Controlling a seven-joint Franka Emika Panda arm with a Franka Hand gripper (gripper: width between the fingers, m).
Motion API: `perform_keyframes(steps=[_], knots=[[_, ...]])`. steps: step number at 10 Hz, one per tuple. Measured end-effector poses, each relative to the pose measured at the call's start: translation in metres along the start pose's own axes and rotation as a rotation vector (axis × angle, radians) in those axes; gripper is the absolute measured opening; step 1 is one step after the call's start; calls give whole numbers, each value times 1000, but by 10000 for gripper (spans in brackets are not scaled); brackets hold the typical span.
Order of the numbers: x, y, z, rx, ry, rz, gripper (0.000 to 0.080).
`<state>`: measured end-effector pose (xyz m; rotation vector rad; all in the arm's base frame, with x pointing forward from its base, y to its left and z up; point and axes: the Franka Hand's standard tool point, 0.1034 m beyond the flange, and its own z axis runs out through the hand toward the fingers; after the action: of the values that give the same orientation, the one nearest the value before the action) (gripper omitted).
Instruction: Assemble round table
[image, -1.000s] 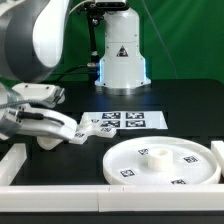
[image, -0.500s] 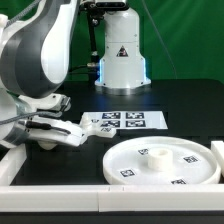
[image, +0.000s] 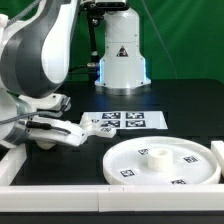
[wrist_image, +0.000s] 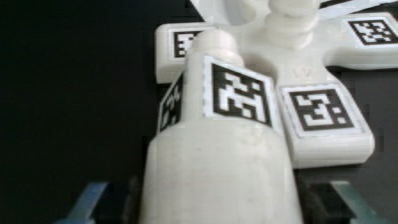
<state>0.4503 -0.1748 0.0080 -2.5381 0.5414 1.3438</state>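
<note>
Black tabletop (image: 185, 108) under a green backdrop (image: 190, 40). At the exterior view's left the arm (image: 40, 50) has swung its upper links over and the claw (wrist_image: 217, 205) has eased down, then held still for the last 0.5 s; I judge it is settling a grasp. Its 2 fingers straddle the leg (wrist_image: 222, 140), which lies flat. Whether they pinch it I cannot tell. The leg's far end meets the cross-shaped base (wrist_image: 311, 75); joined or merely touching is unclear. Next comes the marker board (image: 125, 121), then the round disc (image: 170, 168), hub (image: 155, 154) up, inside the border wall (image: 60, 192). No container shows.
</note>
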Motion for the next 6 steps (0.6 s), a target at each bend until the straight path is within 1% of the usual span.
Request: perform_keyframes(steps=[1, 3, 4, 5, 6], knots=[[-4, -2, -3, -2, -13, -4, 406], [-26, -18, -27, -6, -11, -27, 406], [-40, -35, -42, -17, 24, -54, 406], [-59, -55, -50, -27, 41, -80, 406], [-66, -65, -54, -36, 71, -92, 406]])
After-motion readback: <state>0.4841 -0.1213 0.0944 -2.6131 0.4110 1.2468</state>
